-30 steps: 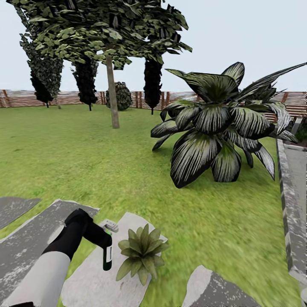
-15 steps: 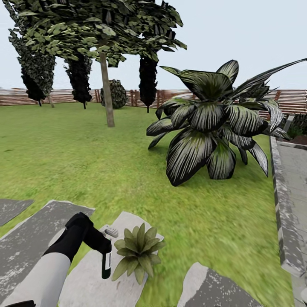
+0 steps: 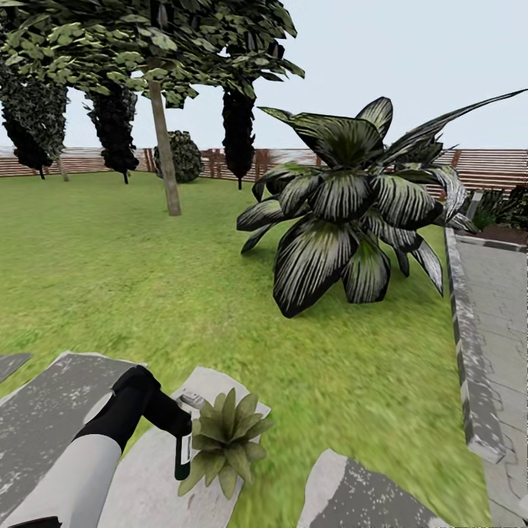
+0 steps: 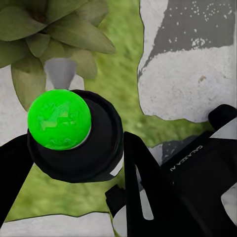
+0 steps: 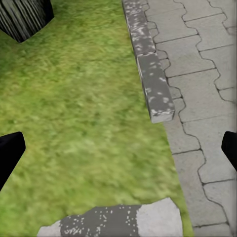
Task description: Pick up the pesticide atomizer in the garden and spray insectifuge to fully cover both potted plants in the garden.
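Green-capped pesticide atomizer (image 3: 183, 449) pinched in left gripper (image 3: 179, 429), hanging just beside the potted plant (image 3: 224, 440) on the stone slab (image 3: 147, 477). Probably best to aim the grey nozzle (image 4: 60, 73) square over the rosette before squeezing. Right gripper (image 5: 118, 148) spread wide above grass. Whole view panned right since a second ago; arm barely changed.

Flat, even daylight under a pale overcast-looking sky (image 3: 411, 66); no sun disc, no glare. Shadows weak: a soft dark patch on the lawn (image 3: 110, 279) beneath the tall palm (image 3: 345, 213). Tree crowns (image 3: 147, 44) render near black against the sky. Grass at the head view's lower right smeared, as by motion blur. Paving slabs (image 3: 44, 411) blotchy, low-resolution. In the left wrist view the rosette leaves (image 4: 44, 34) look soft; the atomizer's green top (image 4: 59, 118) is saturated and bright.
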Controlling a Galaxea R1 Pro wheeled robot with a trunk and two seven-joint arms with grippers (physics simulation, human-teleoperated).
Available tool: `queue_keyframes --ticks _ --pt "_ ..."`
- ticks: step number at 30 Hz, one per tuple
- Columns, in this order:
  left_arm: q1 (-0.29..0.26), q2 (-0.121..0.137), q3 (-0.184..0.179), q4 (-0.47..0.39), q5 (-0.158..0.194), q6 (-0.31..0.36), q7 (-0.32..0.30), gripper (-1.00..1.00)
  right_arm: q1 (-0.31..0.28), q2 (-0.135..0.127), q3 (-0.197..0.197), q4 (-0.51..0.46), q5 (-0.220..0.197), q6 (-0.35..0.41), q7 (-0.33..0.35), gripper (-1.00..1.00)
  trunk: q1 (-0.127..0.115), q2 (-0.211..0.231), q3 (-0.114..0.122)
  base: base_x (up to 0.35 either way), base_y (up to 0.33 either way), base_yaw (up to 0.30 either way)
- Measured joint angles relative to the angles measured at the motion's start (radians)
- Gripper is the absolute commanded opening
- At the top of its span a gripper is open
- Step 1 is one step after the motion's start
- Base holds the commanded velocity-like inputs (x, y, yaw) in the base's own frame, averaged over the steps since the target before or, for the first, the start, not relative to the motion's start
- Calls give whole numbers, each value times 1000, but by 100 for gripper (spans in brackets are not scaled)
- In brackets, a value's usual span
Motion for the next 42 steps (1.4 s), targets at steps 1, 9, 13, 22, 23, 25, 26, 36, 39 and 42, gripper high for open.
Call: queue_keyframes --ticks 1,9,13,22,23,25,26,36,39,42 --pt "0 0 0 0 0 0 0 -100 0 0 0 0 0 1 0 100 0 0 0 1 -219 -16" --pt "0 0 1 0 0 0 0 -100 0 0 0 0 0 0 0 100 0 0 -1 0 -272 66" --pt "0 0 1 0 0 0 0 -100 0 0 -1 0 0 0 0 100 0 0 -1 0 -221 11" --pt "0 0 1 -1 2 0 0 -100 0 0 0 0 0 -1 0 100 0 0 -1 24 -82 96" --pt "0 0 1 -1 2 0 0 -100 0 0 0 0 0 -1 0 100 0 0 -1 136 -217 240" --pt "0 0 1 -1 2 0 0 -100 0 0 0 0 0 -1 0 100 0 0 -1 158 -244 246" --pt "0 0 1 -1 2 0 -1 -100 0 0 0 0 0 -1 0 100 0 0 -1 170 -259 248" --pt "0 0 1 -2 2 1 -1 -100 0 0 0 0 0 0 0 100 0 0 -1 180 -272 251" --pt "0 -1 1 -2 2 1 -1 -100 0 0 0 0 0 0 0 100 0 0 -1 182 -274 251" --pt "0 0 1 -2 2 1 -1 -100 0 0 0 0 0 0 0 100 0 0 -1 182 -274 251"
